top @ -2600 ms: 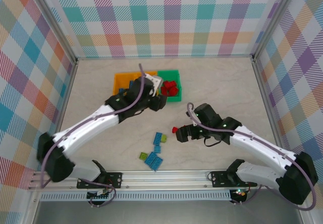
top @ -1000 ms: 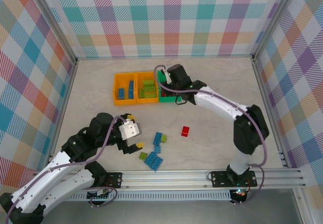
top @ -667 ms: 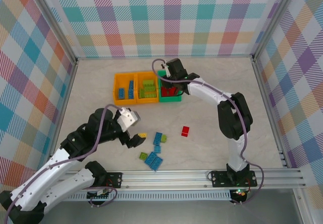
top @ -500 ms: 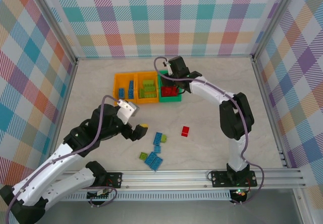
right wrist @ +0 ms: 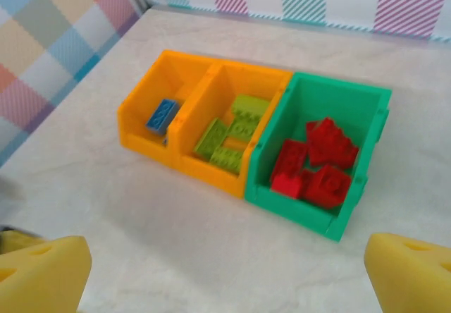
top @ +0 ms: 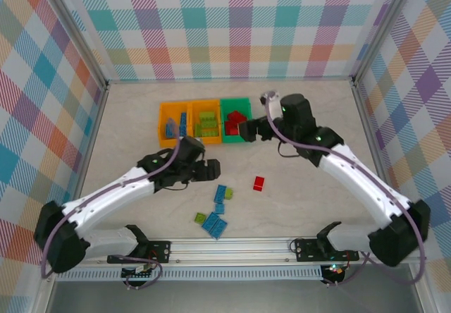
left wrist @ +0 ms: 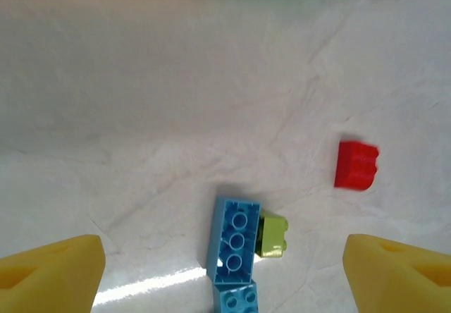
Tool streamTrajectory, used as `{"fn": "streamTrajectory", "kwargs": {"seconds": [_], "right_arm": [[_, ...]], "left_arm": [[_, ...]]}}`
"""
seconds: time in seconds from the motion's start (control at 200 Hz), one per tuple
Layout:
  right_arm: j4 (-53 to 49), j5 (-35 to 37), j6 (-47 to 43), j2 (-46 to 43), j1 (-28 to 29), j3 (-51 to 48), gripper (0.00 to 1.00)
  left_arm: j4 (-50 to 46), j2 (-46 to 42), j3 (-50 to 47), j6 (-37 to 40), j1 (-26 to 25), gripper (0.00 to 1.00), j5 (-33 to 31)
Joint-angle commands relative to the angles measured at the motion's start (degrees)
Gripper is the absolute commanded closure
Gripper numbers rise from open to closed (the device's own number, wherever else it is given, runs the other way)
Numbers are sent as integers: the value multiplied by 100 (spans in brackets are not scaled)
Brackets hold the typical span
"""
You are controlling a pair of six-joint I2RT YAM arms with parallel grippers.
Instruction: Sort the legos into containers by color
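Left wrist view: the left fingers (left wrist: 49, 271) are spread open and empty, the right fingers (right wrist: 42, 271) likewise; a pick is judged next, the red brick to be straddled

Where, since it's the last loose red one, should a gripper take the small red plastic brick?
Probably from straight above, closing across the narrower width of the small red plastic brick, on its flat side walls; it lies flat, apart from other bricks.
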Motion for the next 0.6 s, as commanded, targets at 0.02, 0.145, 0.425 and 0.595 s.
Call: {"fn": "streamTrajectory", "kwargs": {"seconds": [0.02, 0.145, 0.425, 0.595], "right_arm": [[-391, -410, 449, -693, -21, -622, 0], [-664, -337, 647, -1310, -21, -1073, 0], [-614, -408, 873, -1272, -21, -1443, 0], [-631, -443, 839, -1054, -21, -1372, 0]], "left_arm": [[-410, 565, 360, -178, -548, 15, -258], [-357, 1168, 425, 5, -974, 19, -117], [-157, 2078, 801, 121, -1489, 41, -699], [-72, 2422, 1052, -2, -1648, 56, -736]]}}
